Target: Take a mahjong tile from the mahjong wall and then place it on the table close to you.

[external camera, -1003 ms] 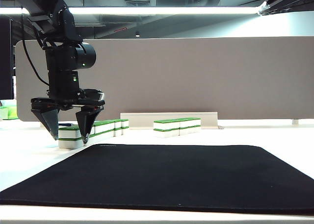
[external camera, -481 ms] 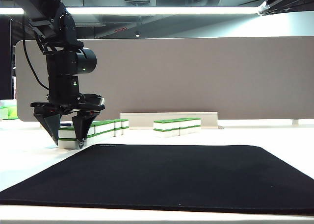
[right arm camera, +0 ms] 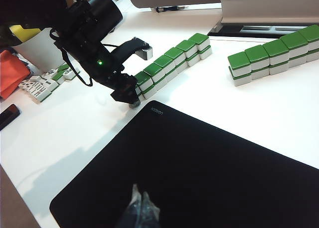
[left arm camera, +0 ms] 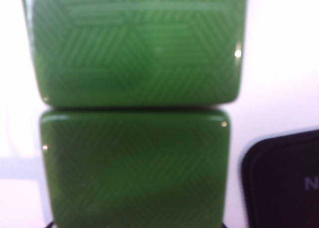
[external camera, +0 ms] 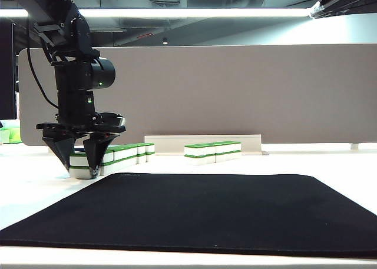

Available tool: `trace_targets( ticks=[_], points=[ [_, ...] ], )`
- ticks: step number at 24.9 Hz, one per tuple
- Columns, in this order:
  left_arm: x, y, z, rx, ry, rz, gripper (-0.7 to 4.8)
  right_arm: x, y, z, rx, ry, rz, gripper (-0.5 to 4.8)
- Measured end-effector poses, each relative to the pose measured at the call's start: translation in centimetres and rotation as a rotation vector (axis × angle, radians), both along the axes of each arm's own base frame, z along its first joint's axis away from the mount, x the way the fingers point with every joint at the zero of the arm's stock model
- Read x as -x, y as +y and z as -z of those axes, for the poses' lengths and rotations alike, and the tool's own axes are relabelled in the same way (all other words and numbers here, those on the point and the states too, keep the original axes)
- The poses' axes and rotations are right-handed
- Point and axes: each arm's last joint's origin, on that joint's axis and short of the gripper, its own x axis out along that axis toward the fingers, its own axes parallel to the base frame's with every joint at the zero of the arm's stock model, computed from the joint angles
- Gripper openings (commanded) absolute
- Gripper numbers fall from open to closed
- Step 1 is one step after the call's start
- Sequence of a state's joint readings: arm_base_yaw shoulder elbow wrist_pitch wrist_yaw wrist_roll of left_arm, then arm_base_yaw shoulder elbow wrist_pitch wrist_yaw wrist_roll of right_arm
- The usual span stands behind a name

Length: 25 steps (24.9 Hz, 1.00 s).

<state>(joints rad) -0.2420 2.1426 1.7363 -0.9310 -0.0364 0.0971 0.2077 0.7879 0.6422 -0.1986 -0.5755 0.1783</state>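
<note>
The mahjong wall point(external camera: 126, 152) point(right arm camera: 169, 61) is a two-high row of green-topped white tiles running back from the mat's far left corner. My left gripper point(external camera: 79, 173) point(right arm camera: 130, 101) points down over the near end, a finger against each side of the top end mahjong tile point(external camera: 79, 160). That tile sits on the wall. Its green back point(left arm camera: 134, 168) fills the left wrist view, with the neighbouring tile point(left arm camera: 134, 48) beyond. My right gripper point(right arm camera: 140, 197) hangs shut and empty above the black mat point(right arm camera: 199, 163) on the white table point(external camera: 330, 163).
A shorter tile row point(external camera: 212, 151) point(right arm camera: 274, 56) lies to the right of the wall. Behind it are a white rail point(external camera: 203, 140) and the grey divider panel point(external camera: 235, 92). Loose tiles point(right arm camera: 40, 88), a white cup point(right arm camera: 37, 51) and an orange cloth point(right arm camera: 12, 73) sit far left.
The left gripper has sunk a little and its jaws have narrowed from wide apart onto the end tile. The right arm has not moved.
</note>
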Motion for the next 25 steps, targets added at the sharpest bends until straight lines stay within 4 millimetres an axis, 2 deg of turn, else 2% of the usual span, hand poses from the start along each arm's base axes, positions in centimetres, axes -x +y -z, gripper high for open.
trace_targets(
  ticks=[2,4,6,12,17,25],
  points=[
    [0.0,0.0,0.0,-0.001,0.000,0.001,2.63,0.0,0.0,0.0,0.000,0.000,0.000,-0.01],
    [0.0,0.0,0.0,0.000,0.000,0.000,1.98,0.0,0.0,0.0,0.000,0.000,0.000,-0.01],
    [0.0,-0.1,0.0,0.013,0.002,0.004,1.90,0.0,0.0,0.0,0.000,0.000,0.000,-0.01],
    [0.4,-0.4,-0.3,0.093,0.053,0.026,1.91,0.0,0.0,0.0,0.000,0.000,0.000,-0.01],
    [1.1,-0.5,-0.8,0.090,0.140,0.032,1.91,0.0,0.0,0.0,0.000,0.001,0.000,-0.01],
    [1.8,-3.4,-2.8,0.169,0.176,0.109,1.90,0.0,0.0,0.0,0.000,0.001,0.000,-0.01]
  ],
)
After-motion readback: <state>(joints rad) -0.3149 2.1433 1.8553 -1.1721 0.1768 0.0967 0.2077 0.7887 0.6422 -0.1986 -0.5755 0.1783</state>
